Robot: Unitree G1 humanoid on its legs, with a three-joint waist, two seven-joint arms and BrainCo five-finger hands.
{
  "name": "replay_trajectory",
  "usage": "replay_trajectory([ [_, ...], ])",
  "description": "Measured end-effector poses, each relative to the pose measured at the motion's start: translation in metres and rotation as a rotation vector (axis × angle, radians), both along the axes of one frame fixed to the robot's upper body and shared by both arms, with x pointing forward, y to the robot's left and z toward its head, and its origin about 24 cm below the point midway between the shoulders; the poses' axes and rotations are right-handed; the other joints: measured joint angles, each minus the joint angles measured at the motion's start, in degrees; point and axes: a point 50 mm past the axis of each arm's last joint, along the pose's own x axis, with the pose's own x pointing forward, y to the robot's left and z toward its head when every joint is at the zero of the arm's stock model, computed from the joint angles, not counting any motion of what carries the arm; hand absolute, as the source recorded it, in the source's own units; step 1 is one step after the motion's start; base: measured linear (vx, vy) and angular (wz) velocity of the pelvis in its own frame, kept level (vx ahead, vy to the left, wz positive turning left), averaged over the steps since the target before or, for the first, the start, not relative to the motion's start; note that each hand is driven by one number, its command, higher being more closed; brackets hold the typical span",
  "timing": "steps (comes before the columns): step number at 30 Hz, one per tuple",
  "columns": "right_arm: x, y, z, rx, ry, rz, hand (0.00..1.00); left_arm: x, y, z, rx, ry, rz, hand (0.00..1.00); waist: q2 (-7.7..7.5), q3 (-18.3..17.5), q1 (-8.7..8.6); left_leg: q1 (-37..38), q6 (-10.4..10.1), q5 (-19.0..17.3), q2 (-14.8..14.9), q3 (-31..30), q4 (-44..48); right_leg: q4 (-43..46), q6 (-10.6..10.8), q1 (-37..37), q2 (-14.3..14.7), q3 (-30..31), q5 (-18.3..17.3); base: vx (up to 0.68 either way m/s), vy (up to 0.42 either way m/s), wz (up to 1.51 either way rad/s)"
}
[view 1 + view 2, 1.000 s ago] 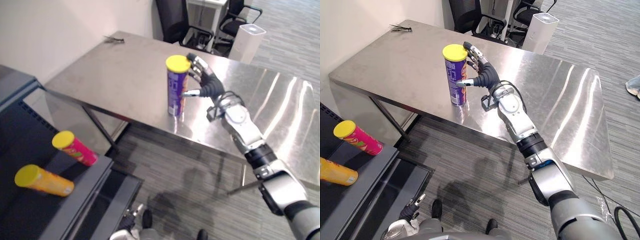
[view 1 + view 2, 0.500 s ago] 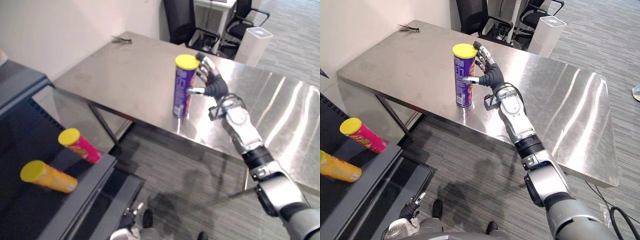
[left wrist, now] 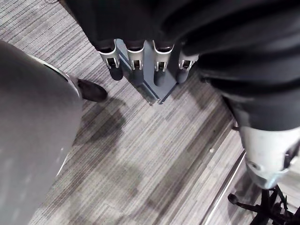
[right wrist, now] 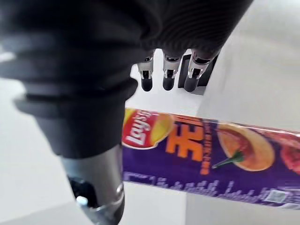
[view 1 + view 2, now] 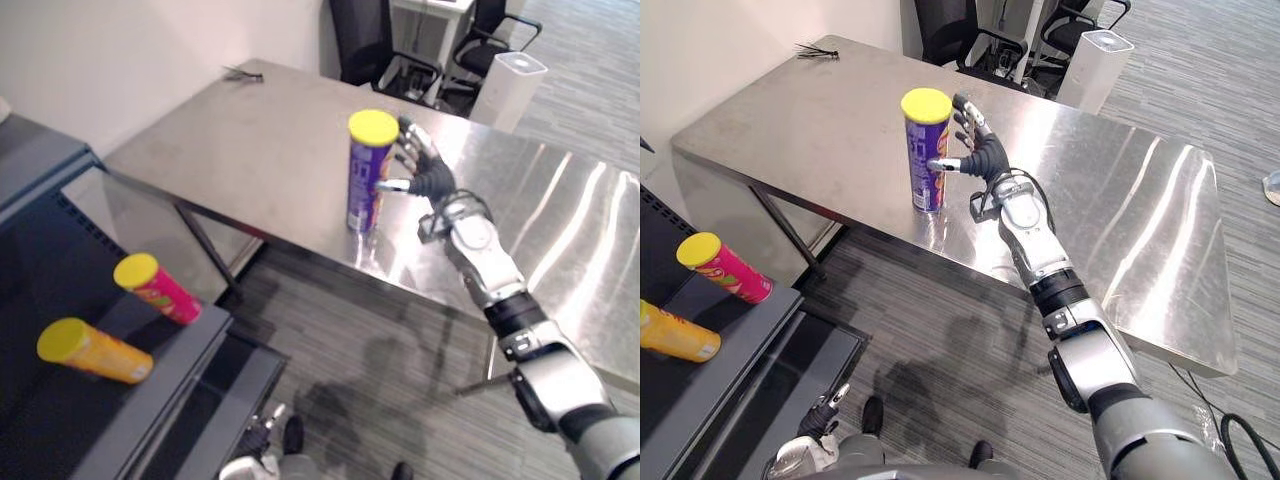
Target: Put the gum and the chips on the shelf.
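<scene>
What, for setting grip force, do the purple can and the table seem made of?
Purple can: probably cardboard under a glossy printed wrap; its yellow lid looks like matte plastic. Table: brushed metal, likely stainless steel, judging by streaky reflections.

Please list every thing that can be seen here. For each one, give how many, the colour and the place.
purple chip can: 1, purple with a yellow lid, upright on the table near its front edge
pink chip can: 1, pink with a yellow lid, upright on the shelf
orange chip can: 1, orange with a yellow lid, upright on the shelf
table: 1, steel grey, centre
shelf: 1, dark, at the robot's left
office chairs: at least 2, black, behind the table
white unit: 1, on the floor beyond the table
small dark item: 1, on the table's far corner, too small to identify
floor: grey carpet
right robot hand: open, purple chip can between thumb and straight fingers
left robot hand: open, over the floor
</scene>
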Motion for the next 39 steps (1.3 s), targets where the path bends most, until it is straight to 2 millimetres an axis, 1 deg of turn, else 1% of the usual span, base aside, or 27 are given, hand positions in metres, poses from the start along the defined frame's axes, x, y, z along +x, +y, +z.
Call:
replay_trajectory([
  [8, -0.001, 0.001, 0.005, 0.002, -0.018, 0.015, 0.00, 0.000, 0.000, 0.000, -0.002, 0.000, 0.003, 0.00, -0.13, 0.05, -0.11, 0.11, -0.07, 0.09, 0.26, 0.30, 0.14, -0.09, -0.02, 0.05, 0.22, 0.12, 0.02, 0.00, 0.000, 0.00],
  [14, -0.007, 0.009, 0.023, 0.020, -0.091, 0.060, 0.00, -0.001, 0.002, 0.000, -0.003, -0.001, 0.023, 0.00, -0.13, 0.05, -0.19, 0.47, -0.14, 0.13, 0.48, 0.40, 0.06, -0.05, -0.04, 0.30, 0.23, 0.27, 0.04, 0.00, 0.000, 0.00],
  [17, -0.007, 0.010, 0.027, 0.027, -0.100, 0.066, 0.00, -0.001, 0.001, -0.001, -0.007, 0.008, 0.023, 0.00, -0.13, 0.05, -0.19, 0.51, -0.19, 0.17, 0.59, 0.40, 0.03, -0.04, -0.04, 0.34, 0.25, 0.29, 0.04, 0.00, 0.000, 0.00],
  [22, -0.007, 0.010, 0.027, 0.026, -0.099, 0.066, 0.00, -0.001, 0.002, -0.001, -0.006, 0.008, 0.023, 0.00, -0.13, 0.05, -0.17, 0.41, -0.19, 0.16, 0.59, 0.45, 0.04, -0.08, -0.04, 0.20, 0.25, 0.34, 0.04, 0.00, 0.000, 0.00],
  [31, 0.001, 0.008, 0.027, 0.003, -0.077, 0.031, 0.00, -0.001, 0.002, -0.001, -0.006, 0.008, 0.023, 0.00, -0.13, 0.05, 0.00, 0.08, -0.19, 0.17, 0.49, 0.20, 0.10, -0.22, -0.04, 0.13, 0.24, 0.05, 0.04, 0.00, 0.000, 0.00],
  [39, 0.005, 0.005, 0.022, -0.009, -0.042, 0.010, 0.00, -0.001, 0.002, 0.000, -0.005, 0.007, 0.022, 0.00, -0.11, 0.06, 0.09, -0.28, -0.17, 0.21, 0.39, -0.56, 0.03, -0.21, -0.04, 0.16, 0.24, -0.48, 0.03, 0.00, 0.000, 0.03],
])
